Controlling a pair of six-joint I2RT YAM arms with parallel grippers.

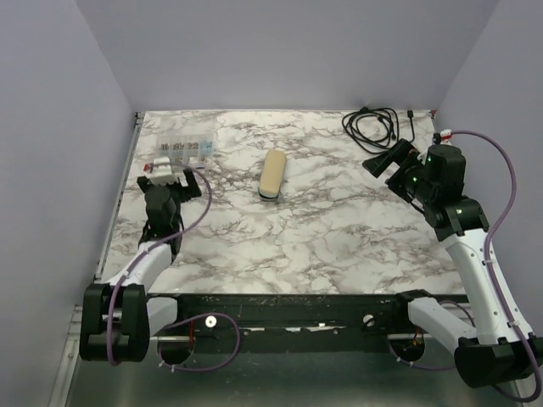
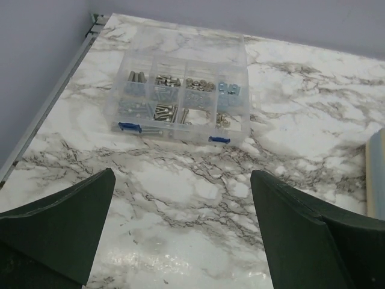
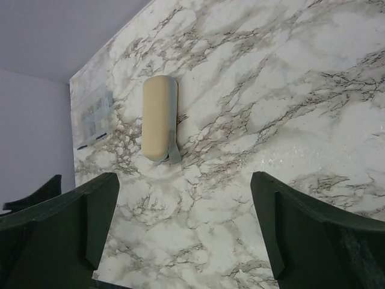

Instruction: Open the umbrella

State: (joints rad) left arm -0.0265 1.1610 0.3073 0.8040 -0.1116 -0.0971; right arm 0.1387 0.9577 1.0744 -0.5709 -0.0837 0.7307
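The cream-beige oblong sleeved umbrella (image 1: 272, 175) lies flat on the marble-patterned tabletop (image 1: 339, 246), midway between its left and right edges, nearer the far edge. The left gripper (image 1: 176, 173), by the left edge, and the right gripper (image 1: 383, 161), by the right edge, are both released, grasping nothing.

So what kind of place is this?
Probably a robot test booth: plain walls box in a marble-look table, the left arm and right arm are bolted at its edge, and a clear box holds screws.

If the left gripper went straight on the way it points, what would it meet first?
Most likely the back wall, passing above the clear compartment box centred ahead of the open left gripper.
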